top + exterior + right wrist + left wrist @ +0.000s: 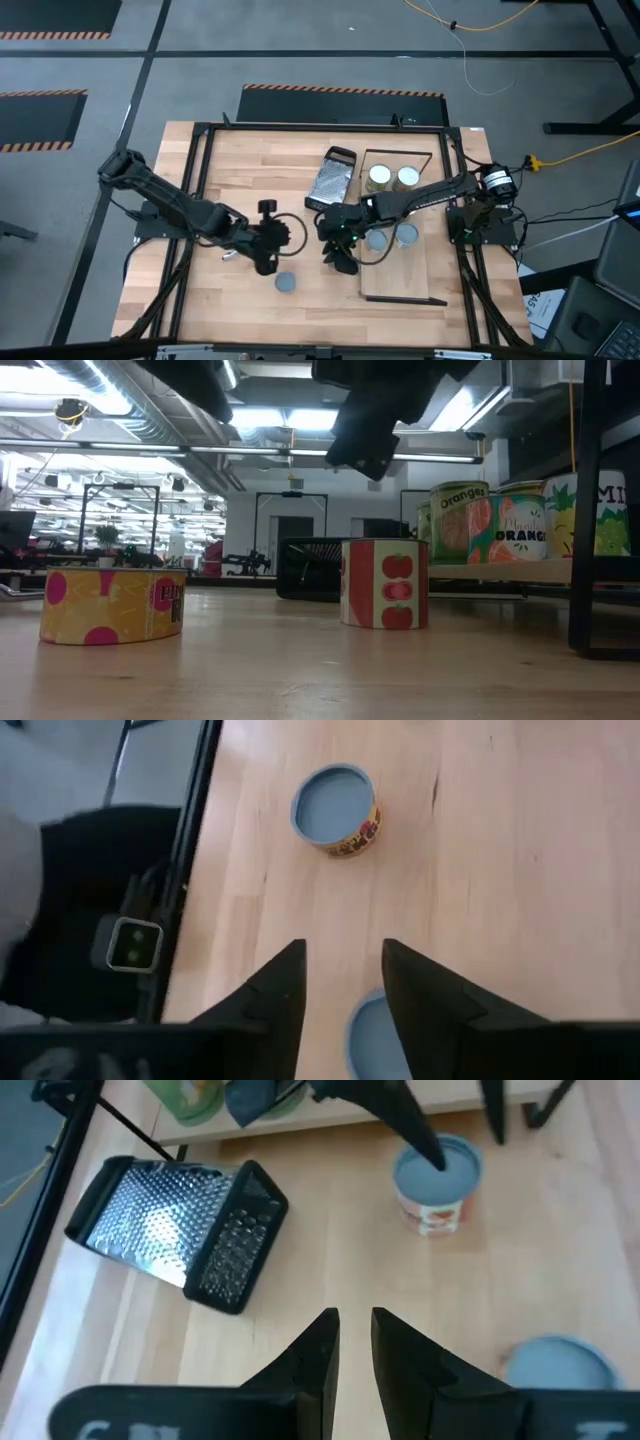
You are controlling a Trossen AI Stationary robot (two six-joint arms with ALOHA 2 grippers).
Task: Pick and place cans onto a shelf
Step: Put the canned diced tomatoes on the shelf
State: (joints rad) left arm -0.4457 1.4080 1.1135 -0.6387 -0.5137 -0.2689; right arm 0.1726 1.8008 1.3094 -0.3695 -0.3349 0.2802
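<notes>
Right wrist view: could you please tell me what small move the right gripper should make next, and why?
Probably lower the right gripper straight down. Its fingers are open and the tomato can sits just below them, its blue top showing between them, while the low view shows the gripper well above the can.

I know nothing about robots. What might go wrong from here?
1. The right gripper hangs open over the tomato can. If it comes down off-centre, a finger could strike the rim and tip or push the can.
2. The left gripper is moving close by, so the two arms might bump during the lift.
3. The grater lies beside the shelf, and a low carry could clip it.
</notes>
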